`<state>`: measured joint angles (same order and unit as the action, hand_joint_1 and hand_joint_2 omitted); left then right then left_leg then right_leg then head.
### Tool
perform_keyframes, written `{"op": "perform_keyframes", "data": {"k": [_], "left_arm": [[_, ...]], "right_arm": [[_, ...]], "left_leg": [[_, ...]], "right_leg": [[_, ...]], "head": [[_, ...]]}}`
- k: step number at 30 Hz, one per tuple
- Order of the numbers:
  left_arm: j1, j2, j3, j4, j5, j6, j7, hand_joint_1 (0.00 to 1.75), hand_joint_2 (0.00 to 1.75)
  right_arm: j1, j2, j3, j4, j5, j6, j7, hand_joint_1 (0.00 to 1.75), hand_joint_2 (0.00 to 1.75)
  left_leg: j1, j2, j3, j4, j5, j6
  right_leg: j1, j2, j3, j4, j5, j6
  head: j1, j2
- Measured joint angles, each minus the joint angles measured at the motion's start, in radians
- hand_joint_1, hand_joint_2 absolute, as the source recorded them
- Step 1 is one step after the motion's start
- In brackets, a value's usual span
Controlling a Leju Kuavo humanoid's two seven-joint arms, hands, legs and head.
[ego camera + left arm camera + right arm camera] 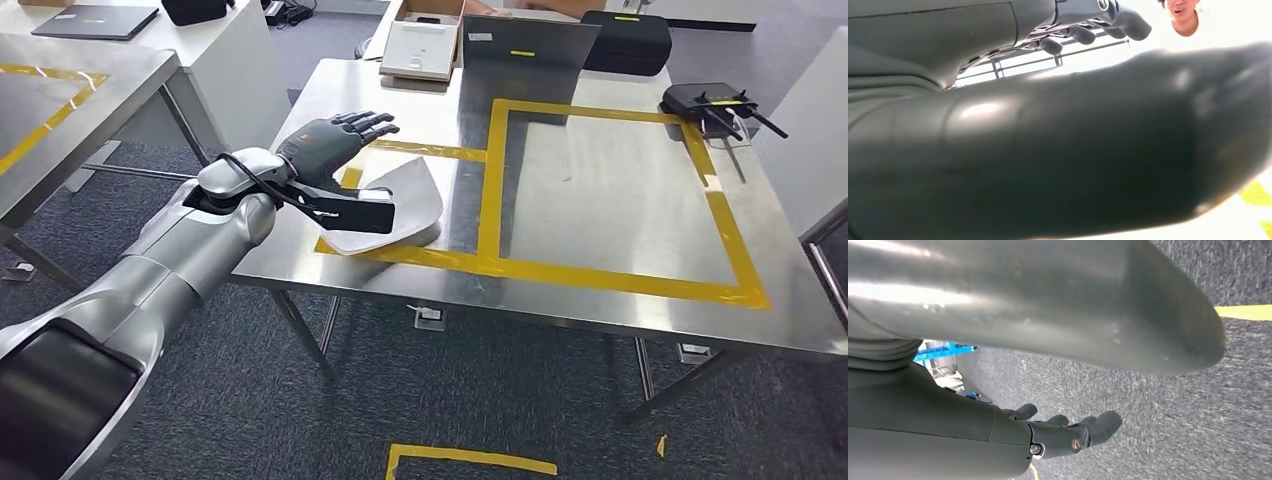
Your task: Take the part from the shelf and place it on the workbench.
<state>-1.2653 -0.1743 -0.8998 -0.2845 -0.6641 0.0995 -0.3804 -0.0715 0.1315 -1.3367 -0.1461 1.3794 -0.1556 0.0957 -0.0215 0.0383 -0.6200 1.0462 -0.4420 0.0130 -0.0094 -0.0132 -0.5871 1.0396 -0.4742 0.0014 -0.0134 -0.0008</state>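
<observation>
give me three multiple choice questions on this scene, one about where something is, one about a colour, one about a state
1. Where does the grey curved sheet-metal part lie?
A. on the steel workbench's near left corner, over the tape line
B. on the carpet floor
C. on the black router

2. What colour is the tape that marks the rectangle on the workbench?
A. blue
B. yellow
C. red

3. What is the robot's left hand doing?
A. gripping the part
B. holding a white box
C. held open above the bench, holding nothing

Answers:
1 A, the head view shows the part flat on the bench corner across the tape.
2 B, the strips are plainly yellow.
3 C, the fingers are extended above the surface beside the part and nothing sits in them.
</observation>
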Motion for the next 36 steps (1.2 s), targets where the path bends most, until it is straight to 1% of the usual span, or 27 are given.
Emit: {"op": "perform_keyframes", "data": {"k": [1,2,5,6,7,8,10,11,12,13,15,17,18,20,21,22,23,24,25,26,27,28,30,31,32,34,36], "left_arm": [[0.000,0.001,0.000,-0.001,-0.001,0.000,0.000,0.00,0.00],[-0.001,0.002,0.000,-0.001,-0.001,0.000,0.000,0.00,0.00],[0.004,0.005,0.001,-0.001,-0.005,-0.001,0.000,0.00,0.00],[0.007,0.005,0.001,-0.001,-0.006,-0.001,0.000,0.00,0.00],[0.009,0.004,0.001,-0.001,-0.006,-0.001,0.000,0.00,0.00],[0.010,0.004,0.001,-0.001,-0.007,-0.001,0.000,0.00,0.00],[0.009,0.003,0.001,-0.003,-0.008,-0.003,0.000,0.00,0.00],[0.008,0.001,0.002,-0.004,-0.008,-0.004,0.000,0.00,0.00],[0.007,0.000,0.002,-0.004,-0.009,-0.007,0.000,0.00,0.00],[0.007,-0.003,0.002,-0.005,-0.009,-0.009,0.000,0.00,0.00],[0.007,-0.009,0.002,-0.008,-0.010,-0.013,-0.003,0.00,0.00],[0.006,-0.016,0.004,-0.011,-0.012,-0.016,-0.006,0.00,0.00],[0.006,-0.020,0.005,-0.012,-0.012,-0.017,-0.007,0.00,0.00],[0.008,-0.022,0.006,-0.012,-0.013,-0.019,-0.008,0.00,0.00],[0.010,-0.023,0.006,-0.012,-0.013,-0.020,-0.008,0.00,0.00],[0.011,-0.023,0.006,-0.012,-0.014,-0.020,-0.008,0.00,0.00],[0.012,-0.025,0.006,-0.012,-0.016,-0.020,-0.008,0.00,0.00],[0.012,-0.027,0.007,-0.013,-0.017,-0.020,-0.009,0.00,0.00],[0.012,-0.029,0.007,-0.014,-0.019,-0.020,-0.009,0.00,0.00],[0.012,-0.030,0.008,-0.015,-0.020,-0.020,-0.009,0.00,0.00],[0.012,-0.031,0.009,-0.016,-0.022,-0.019,-0.009,0.00,0.00],[0.012,-0.034,0.010,-0.017,-0.024,-0.017,-0.009,0.00,0.00],[0.011,-0.043,0.013,-0.017,-0.027,-0.013,-0.007,0.00,0.00],[0.011,-0.047,0.014,-0.017,-0.029,-0.011,-0.006,0.00,0.00],[0.011,-0.050,0.015,-0.017,-0.029,-0.010,-0.004,0.00,0.00],[0.012,-0.052,0.015,-0.016,-0.030,-0.009,-0.002,0.00,0.00],[0.017,-0.052,0.016,-0.013,-0.030,-0.009,0.001,0.00,0.00]], "right_arm": [[0.000,0.000,0.000,0.000,0.000,0.000,0.000,0.00,0.00],[0.000,0.000,0.000,0.000,0.000,0.000,0.000,0.00,0.00],[0.000,0.000,0.000,0.000,-0.003,-0.002,0.000,0.00,0.00],[0.000,0.000,0.000,0.000,-0.004,-0.002,0.000,0.00,0.00],[0.000,0.000,0.000,0.000,-0.005,-0.003,0.000,0.00,0.00],[0.001,0.001,0.000,0.000,-0.007,-0.004,0.000,0.00,0.00],[0.001,0.003,0.000,0.000,-0.012,-0.006,0.000,0.00,0.00],[0.000,0.005,-0.001,0.000,-0.015,-0.007,0.000,0.00,0.00],[0.000,0.006,-0.001,0.000,-0.017,-0.008,0.000,0.00,0.00],[0.000,0.008,-0.001,0.000,-0.020,-0.008,0.000,0.00,0.00],[0.001,0.009,-0.001,0.000,-0.026,-0.009,0.000,0.00,0.00],[0.001,0.011,-0.002,0.000,-0.030,-0.009,0.000,0.00,0.00],[0.001,0.012,-0.002,0.000,-0.031,-0.009,0.000,0.00,0.00],[0.000,0.012,-0.002,-0.001,-0.032,-0.009,-0.002,0.00,0.00],[0.000,0.012,-0.002,-0.001,-0.033,-0.009,-0.002,0.00,0.00],[0.001,0.012,-0.002,-0.001,-0.034,-0.009,-0.002,0.00,0.00],[0.002,0.012,-0.003,-0.001,-0.035,-0.009,-0.002,0.00,0.00],[0.003,0.012,-0.004,-0.001,-0.035,-0.009,-0.002,0.00,0.00],[0.002,0.012,-0.005,-0.001,-0.036,-0.009,-0.002,0.00,0.00],[0.001,0.011,-0.005,-0.002,-0.034,-0.009,-0.002,0.00,0.00],[0.001,0.011,-0.005,-0.002,-0.032,-0.008,-0.002,0.00,0.00],[0.001,0.010,-0.005,-0.002,-0.030,-0.008,-0.003,0.00,0.00],[0.003,0.006,-0.005,-0.002,-0.025,-0.008,-0.003,0.00,0.00],[0.005,0.005,-0.005,-0.002,-0.024,-0.009,-0.003,0.00,0.00],[0.005,0.003,-0.005,-0.002,-0.023,-0.009,-0.002,0.00,0.00],[0.004,-0.001,-0.005,-0.002,-0.021,-0.010,-0.003,0.00,0.00],[0.003,-0.005,-0.005,-0.002,-0.019,-0.010,-0.003,0.00,0.00]], "left_leg": [[0.001,-0.005,-0.006,0.011,-0.010,-0.007],[0.002,-0.014,-0.018,0.042,-0.033,-0.013],[0.012,-0.032,-0.088,0.218,-0.131,-0.030],[0.015,-0.032,-0.101,0.257,-0.144,-0.033],[0.017,-0.032,-0.097,0.261,-0.139,-0.033],[0.019,-0.034,-0.074,0.227,-0.117,-0.032],[0.019,-0.054,0.004,0.092,-0.064,-0.023],[0.018,-0.065,0.035,0.036,-0.048,-0.019],[0.016,-0.074,0.053,0.001,-0.042,-0.014],[0.012,-0.078,0.057,-0.010,-0.044,-0.009],[0.010,-0.066,0.056,-0.018,-0.034,0.003],[0.014,-0.051,0.055,-0.030,-0.022,0.019],[0.015,-0.042,0.053,-0.033,-0.018,0.025],[0.013,-0.025,0.046,-0.032,-0.015,0.029],[0.012,-0.015,0.041,-0.029,-0.015,0.030],[0.012,-0.005,0.037,-0.026,-0.014,0.030],[0.012,0.004,0.034,-0.022,-0.015,0.029],[0.013,0.014,0.031,-0.016,-0.016,0.027],[0.012,0.023,0.028,-0.011,-0.019,0.024],[0.009,0.031,0.026,-0.005,-0.022,0.019],[0.006,0.039,0.026,-0.002,-0.024,0.013],[0.003,0.048,0.027,-0.001,-0.025,0.008],[0.003,0.062,0.029,-0.003,-0.027,-0.003],[0.004,0.053,0.026,0.004,-0.034,-0.009],[0.007,0.034,0.018,0.025,-0.051,-0.016],[0.012,-0.016,-0.023,0.125,-0.112,-0.026],[0.014,-0.032,-0.074,0.246,-0.164,-0.028]], "right_leg": [[-0.003,0.002,-0.001,-0.003,0.005,-0.006],[-0.006,0.004,-0.003,-0.006,0.011,-0.011],[-0.009,0.014,-0.014,-0.007,0.021,-0.017],[-0.009,0.019,-0.018,-0.007,0.024,-0.016],[-0.009,0.024,-0.022,-0.006,0.027,-0.015],[-0.009,0.030,-0.025,-0.006,0.030,-0.013],[-0.009,0.043,-0.029,-0.005,0.035,-0.006],[-0.009,0.048,-0.032,-0.005,0.039,-0.001],[-0.011,0.053,-0.035,-0.006,0.042,0.005],[-0.013,0.058,-0.038,-0.007,0.047,0.013],[-0.017,0.063,-0.042,-0.011,0.053,0.025],[-0.016,0.048,-0.060,0.022,0.028,0.033],[-0.016,0.037,-0.082,0.070,-0.002,0.035],[-0.015,0.027,-0.141,0.201,-0.067,0.040],[-0.015,0.026,-0.161,0.251,-0.083,0.042],[-0.015,0.024,-0.164,0.264,-0.082,0.044],[-0.016,0.018,-0.146,0.237,-0.063,0.045],[-0.016,0.005,-0.110,0.175,-0.033,0.046],[-0.015,-0.020,-0.071,0.107,-0.011,0.044],[-0.013,-0.040,-0.042,0.051,0.006,0.040],[-0.011,-0.053,-0.026,0.018,0.014,0.034],[-0.009,-0.056,-0.025,0.009,0.013,0.026],[-0.010,-0.034,-0.030,0.006,0.021,0.013],[-0.013,-0.025,-0.031,0.005,0.025,0.007],[-0.016,-0.016,-0.033,0.003,0.029,0.001],[-0.019,0.005,-0.037,0.001,0.035,-0.008],[-0.019,0.031,-0.044,0.001,0.040,-0.011]], "head": [[-0.001,0.000],[-0.001,0.000],[-0.003,0.000],[-0.003,0.000],[-0.003,0.000],[-0.003,0.000],[-0.002,0.000],[-0.002,0.000],[-0.002,0.000],[-0.002,0.000],[-0.002,0.000],[-0.001,0.000],[0.000,0.000],[0.000,0.000],[0.000,0.000],[0.000,0.000],[0.000,0.000],[0.000,0.000],[0.000,0.000],[0.000,0.000],[-0.001,0.000],[-0.001,0.000],[-0.002,0.000],[-0.002,0.000],[-0.002,0.000],[-0.003,0.000],[-0.003,0.000]]}}
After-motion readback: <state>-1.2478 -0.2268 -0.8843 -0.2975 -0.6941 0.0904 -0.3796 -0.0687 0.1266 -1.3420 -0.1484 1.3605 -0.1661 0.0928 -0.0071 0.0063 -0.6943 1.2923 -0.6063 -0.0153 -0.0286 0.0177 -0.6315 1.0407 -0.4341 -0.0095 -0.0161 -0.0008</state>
